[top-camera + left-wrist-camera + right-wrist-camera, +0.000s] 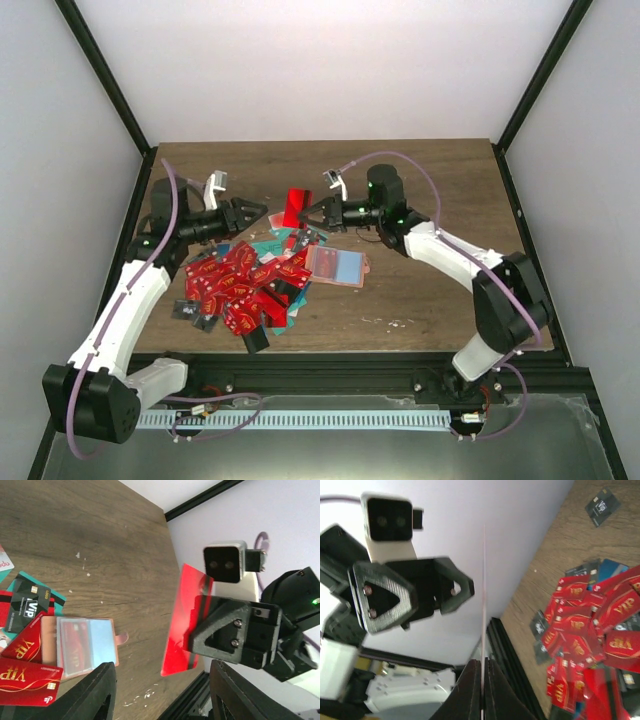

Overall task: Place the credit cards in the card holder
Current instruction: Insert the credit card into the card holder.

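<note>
Red card apparently pinched upright by right tool.

We look down on the whole table from above; both close wrist views share the red card mid-frame.

The right gripper pinches a red card upright above the table, the left gripper close beside it, with many cards heaped next to the pink holder.
</note>
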`<act>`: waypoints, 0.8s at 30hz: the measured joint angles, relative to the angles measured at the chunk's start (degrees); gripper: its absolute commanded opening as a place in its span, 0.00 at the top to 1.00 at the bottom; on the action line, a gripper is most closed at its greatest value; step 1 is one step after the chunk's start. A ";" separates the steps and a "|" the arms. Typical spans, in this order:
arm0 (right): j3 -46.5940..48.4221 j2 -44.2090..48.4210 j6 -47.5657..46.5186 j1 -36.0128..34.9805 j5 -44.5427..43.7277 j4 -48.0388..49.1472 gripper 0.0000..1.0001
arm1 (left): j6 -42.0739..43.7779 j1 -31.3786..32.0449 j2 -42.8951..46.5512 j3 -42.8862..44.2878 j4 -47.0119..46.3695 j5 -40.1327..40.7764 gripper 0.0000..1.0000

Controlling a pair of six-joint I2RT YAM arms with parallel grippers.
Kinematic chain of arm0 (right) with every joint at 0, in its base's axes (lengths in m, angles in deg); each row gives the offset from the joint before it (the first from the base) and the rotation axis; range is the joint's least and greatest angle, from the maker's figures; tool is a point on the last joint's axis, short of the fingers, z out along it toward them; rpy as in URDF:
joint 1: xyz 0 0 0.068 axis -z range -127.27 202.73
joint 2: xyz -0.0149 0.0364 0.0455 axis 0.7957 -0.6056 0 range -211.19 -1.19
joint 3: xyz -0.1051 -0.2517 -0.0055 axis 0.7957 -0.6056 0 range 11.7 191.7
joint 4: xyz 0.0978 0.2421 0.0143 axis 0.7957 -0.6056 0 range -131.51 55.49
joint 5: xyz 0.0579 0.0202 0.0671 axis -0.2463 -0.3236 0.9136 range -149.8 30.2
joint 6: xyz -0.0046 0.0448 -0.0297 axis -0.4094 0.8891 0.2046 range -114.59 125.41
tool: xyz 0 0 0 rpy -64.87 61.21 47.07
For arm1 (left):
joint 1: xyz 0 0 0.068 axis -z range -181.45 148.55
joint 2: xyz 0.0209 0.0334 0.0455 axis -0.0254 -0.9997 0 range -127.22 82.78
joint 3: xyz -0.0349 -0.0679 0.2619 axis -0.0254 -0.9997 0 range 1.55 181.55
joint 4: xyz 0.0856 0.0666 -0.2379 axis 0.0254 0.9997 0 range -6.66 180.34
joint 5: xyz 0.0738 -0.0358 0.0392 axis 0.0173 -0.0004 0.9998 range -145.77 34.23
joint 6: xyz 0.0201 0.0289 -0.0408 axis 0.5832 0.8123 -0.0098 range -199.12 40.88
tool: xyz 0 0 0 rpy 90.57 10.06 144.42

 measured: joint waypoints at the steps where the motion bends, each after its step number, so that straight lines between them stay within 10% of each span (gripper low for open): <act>1: 0.17 1.01 -3.21 0.15 0.20 -3.21 0.99 | 0.96 0.00 -0.02 -0.04 0.52 0.20 0.47; 24: -3.50 8.98 -17.75 3.30 12.28 -13.64 0.99 | -1.86 9.60 -5.11 -2.32 -16.81 -12.94 0.57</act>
